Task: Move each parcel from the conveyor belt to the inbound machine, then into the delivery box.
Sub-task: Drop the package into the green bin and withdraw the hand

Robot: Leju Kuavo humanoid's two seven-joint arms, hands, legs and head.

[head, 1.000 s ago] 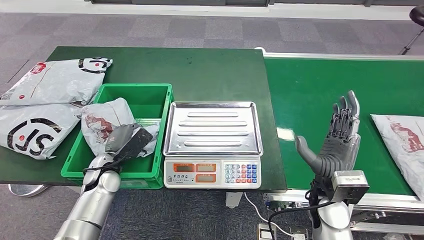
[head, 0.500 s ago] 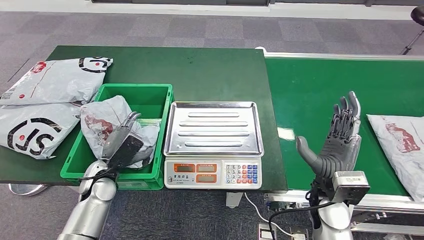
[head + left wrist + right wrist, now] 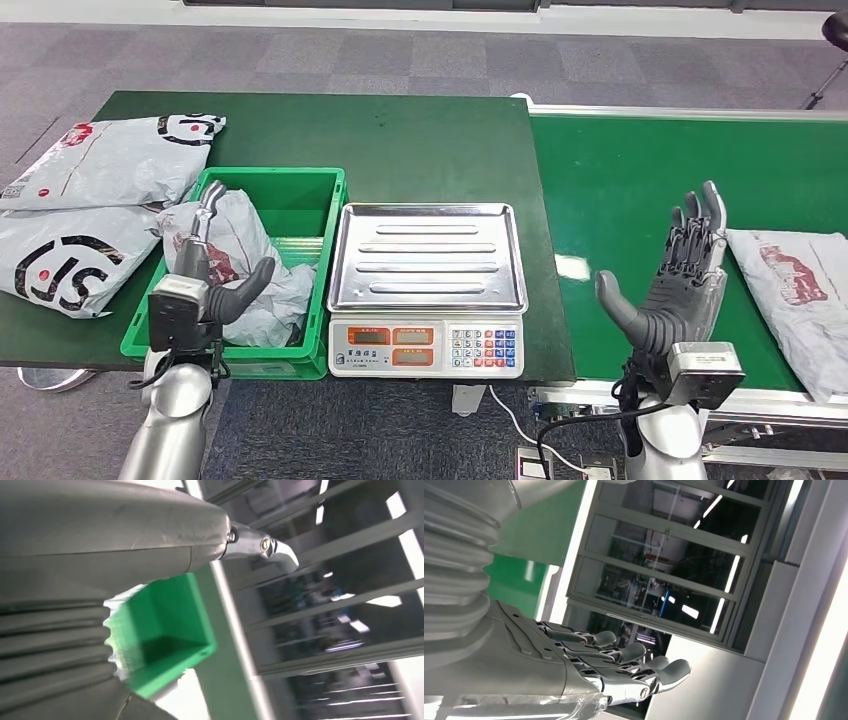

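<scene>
Head view: the left hand (image 3: 205,272), fingers spread and holding nothing, hovers over a parcel (image 3: 240,268) in the green delivery box (image 3: 305,190) at 9 o'clock. The right hand (image 3: 675,283) stands wide open above the conveyor belt (image 3: 640,160), another parcel (image 3: 800,290) at 3 o'clock. Right wrist view: fingers (image 3: 624,652) extended, empty.

Head view: high, facing forward and down over dark table (image 3: 400,140), conveyor belt (image 3: 660,170) at frame right. Left wrist view: close behind left hand (image 3: 100,540) (tilted), sharing green crate (image 3: 290,195) (image 3: 165,625). Right wrist view: behind right hand (image 3: 549,665), facing glazed partition (image 3: 674,565).
</scene>
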